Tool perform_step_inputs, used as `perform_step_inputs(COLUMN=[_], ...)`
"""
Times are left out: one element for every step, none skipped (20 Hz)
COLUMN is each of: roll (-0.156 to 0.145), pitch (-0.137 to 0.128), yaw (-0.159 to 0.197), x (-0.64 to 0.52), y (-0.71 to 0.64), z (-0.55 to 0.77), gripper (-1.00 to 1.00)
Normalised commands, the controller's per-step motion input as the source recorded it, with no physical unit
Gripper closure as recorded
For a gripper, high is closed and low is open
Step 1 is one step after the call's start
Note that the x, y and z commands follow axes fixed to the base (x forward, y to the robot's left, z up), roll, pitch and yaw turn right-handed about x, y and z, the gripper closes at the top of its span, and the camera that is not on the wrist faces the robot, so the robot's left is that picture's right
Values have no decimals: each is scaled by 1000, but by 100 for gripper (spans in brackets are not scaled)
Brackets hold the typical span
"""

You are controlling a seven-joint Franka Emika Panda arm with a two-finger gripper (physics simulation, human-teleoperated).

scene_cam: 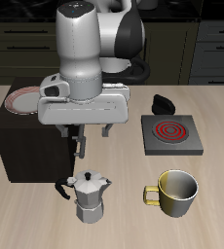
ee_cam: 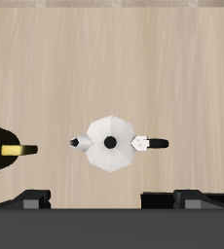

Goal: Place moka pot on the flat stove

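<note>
Wooden table (scene_cam: pixel 221 195) with moka pot (scene_cam: pixel 90 197), mug (scene_cam: pixel 176 193), flat stove (scene_cam: pixel 169 133), cabinet (scene_cam: pixel 26 141).

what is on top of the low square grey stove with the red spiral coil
Nothing sits on the low square grey flat stove: its red coil is bare. The faceted silver moka pot stands on the table nearer the front edge. The wrist view does not show the stove.

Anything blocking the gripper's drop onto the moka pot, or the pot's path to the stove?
Nothing visible. The gripper hangs above the moka pot with open air between. The mug stands nearer the front edge than the flat stove, beside the route.
</note>
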Motion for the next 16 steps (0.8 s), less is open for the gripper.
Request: perform_step_inputs(roll=[0, -10, 27, -27, 0, -34, 4, -13, -41, 0, -16, -6, -8, -50, -2, 0], pitch=[0, -36, 13, 4, -29, 15, 27, -15, -16, 62, 6, 67, 9, -13, 16, 0], yaw=[0, 44, 64, -9, 78, -19, 30, 61, 34, -1, 49, 4, 3, 6, -2, 0], x=[46, -4, -11, -5, 48, 9, 66, 41, 28, 107, 91, 98, 29, 8, 2, 0], y=[-39, 1, 13, -60, -38, -97, -105, -93, -156, -122, -78, -47, -45, -52, 18, 0], z=[6, -119, -208, -172, -184, -117, -191, -96, -146, -285, -142, -331, -70, -168, -266, 0], gripper=[-100, -100, -100, -100, -100, -100, -100, -100, -100, -100, -100, -100, -100, -100, -100, -100])
